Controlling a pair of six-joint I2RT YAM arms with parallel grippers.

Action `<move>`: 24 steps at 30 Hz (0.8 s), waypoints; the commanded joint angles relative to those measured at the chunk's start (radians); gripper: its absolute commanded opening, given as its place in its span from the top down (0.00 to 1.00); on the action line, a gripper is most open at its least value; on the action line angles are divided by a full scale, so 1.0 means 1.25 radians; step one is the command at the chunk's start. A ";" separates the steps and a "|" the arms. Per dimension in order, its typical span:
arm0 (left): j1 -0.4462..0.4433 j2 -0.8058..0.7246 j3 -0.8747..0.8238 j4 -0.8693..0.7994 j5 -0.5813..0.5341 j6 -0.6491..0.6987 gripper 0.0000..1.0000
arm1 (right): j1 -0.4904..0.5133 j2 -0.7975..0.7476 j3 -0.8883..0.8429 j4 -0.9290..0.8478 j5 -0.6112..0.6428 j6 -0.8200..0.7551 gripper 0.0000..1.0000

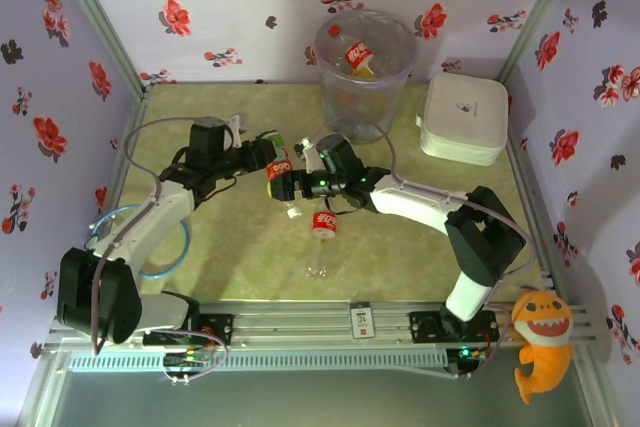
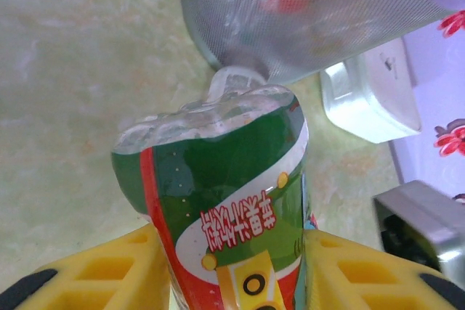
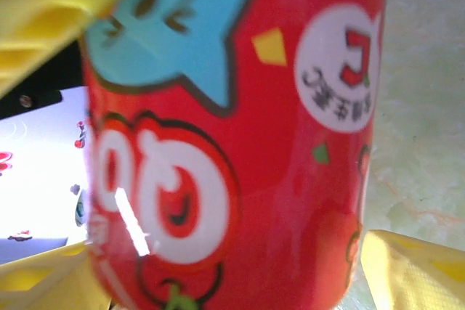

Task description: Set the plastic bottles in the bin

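A plastic bottle (image 1: 279, 169) with a red and green label (image 2: 218, 179) hangs above the middle of the table. My left gripper (image 1: 272, 159) is shut on it, both yellow fingers (image 2: 109, 274) pressed to its sides, its clear base pointing toward the bin (image 2: 327, 12). My right gripper (image 1: 292, 185) comes in from the right and stands open around the same bottle (image 3: 240, 143), a yellow finger (image 3: 414, 266) on either side. A second clear bottle (image 1: 322, 232) with a red label lies on the table just in front. The bin (image 1: 365, 67) stands at the back with a bottle (image 1: 358, 55) inside.
A white rounded lidded box (image 1: 462, 117) sits right of the bin, also in the left wrist view (image 2: 370, 99). Flowered walls close in the table on three sides. An orange plush toy (image 1: 540, 342) hangs at the front right rail.
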 commanded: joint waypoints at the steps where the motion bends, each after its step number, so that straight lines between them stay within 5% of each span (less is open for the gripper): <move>1: 0.005 -0.013 -0.019 0.050 0.021 -0.023 0.56 | 0.010 0.017 0.027 0.035 -0.024 0.023 0.14; 15: 0.010 -0.009 -0.034 0.056 0.024 -0.020 0.55 | 0.001 0.000 0.023 0.007 0.015 0.008 0.38; 21: 0.011 -0.019 -0.035 0.066 0.026 -0.028 0.37 | -0.003 -0.003 0.030 0.005 0.011 0.008 0.46; 24: 0.016 -0.023 -0.040 0.062 0.017 -0.039 0.17 | -0.014 -0.013 0.030 -0.005 0.024 0.000 0.45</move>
